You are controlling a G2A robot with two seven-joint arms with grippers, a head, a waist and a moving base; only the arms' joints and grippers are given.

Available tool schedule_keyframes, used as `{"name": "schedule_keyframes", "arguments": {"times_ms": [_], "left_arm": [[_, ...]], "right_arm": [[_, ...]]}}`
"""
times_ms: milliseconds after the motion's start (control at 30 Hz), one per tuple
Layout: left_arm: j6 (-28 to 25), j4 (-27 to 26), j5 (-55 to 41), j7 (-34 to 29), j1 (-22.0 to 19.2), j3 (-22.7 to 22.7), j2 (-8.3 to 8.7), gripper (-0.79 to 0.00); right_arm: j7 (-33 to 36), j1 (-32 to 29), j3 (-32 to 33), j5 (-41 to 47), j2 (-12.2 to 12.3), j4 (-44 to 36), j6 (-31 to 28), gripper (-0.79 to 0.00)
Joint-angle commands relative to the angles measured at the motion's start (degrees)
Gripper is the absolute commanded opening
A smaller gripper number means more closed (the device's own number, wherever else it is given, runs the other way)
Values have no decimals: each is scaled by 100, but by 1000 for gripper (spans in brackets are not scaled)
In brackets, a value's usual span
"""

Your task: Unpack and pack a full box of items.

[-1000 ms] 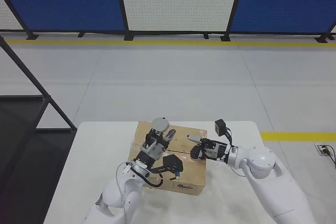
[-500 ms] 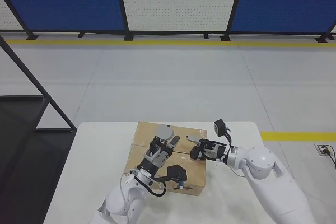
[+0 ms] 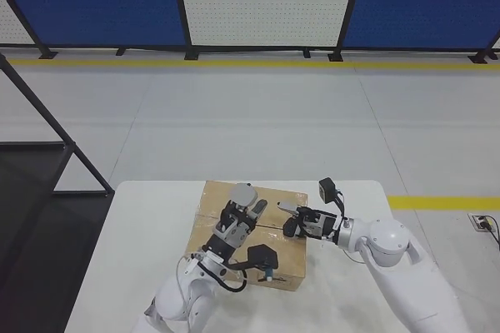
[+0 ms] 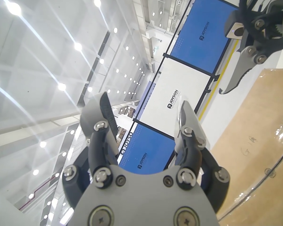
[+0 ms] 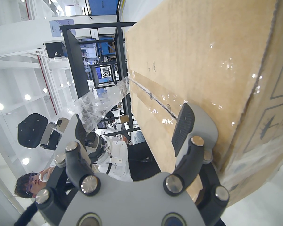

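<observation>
A closed cardboard box (image 3: pixel 288 252) sits on the white table (image 3: pixel 133 250), its top seam (image 5: pixel 153 97) taped over. My left gripper (image 3: pixel 248 200) stands above the box's top, pointing upward, open and empty (image 4: pixel 141 105). At the box's right edge is my right gripper (image 3: pixel 288 210), also open (image 5: pixel 132 115). One of its fingers (image 5: pixel 182 124) rests on the box top by the seam, the other finger (image 5: pixel 79 128) is up in the air above the box. A crumpled strip of clear tape (image 5: pixel 101 102) is lifted from the seam and hangs beside that upper finger. The box also shows in the left wrist view (image 4: pixel 250 130).
A black metal rack (image 3: pixel 33 166) stands left of the table. Blue and white partition panels (image 3: pixel 267 21) close off the back of the room. Bare table surface lies left of the box and in front of it.
The left arm has shifted slightly right and toward the table's front over the box, with its gripper still pointing up. The right arm has kept still.
</observation>
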Motion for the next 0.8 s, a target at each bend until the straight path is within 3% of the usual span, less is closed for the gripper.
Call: {"name": "schedule_keyframes", "arguments": {"times_ms": [0, 767], "left_arm": [[-1, -16, 10, -5, -2, 10, -5, -203], [-28, 66, -16, 42, -82, -12, -45, -209]], "right_arm": [[0, 7, -1, 1, -2, 4, 2, 0], [-18, -257, 301, -85, 99, -405, 92, 0]]}}
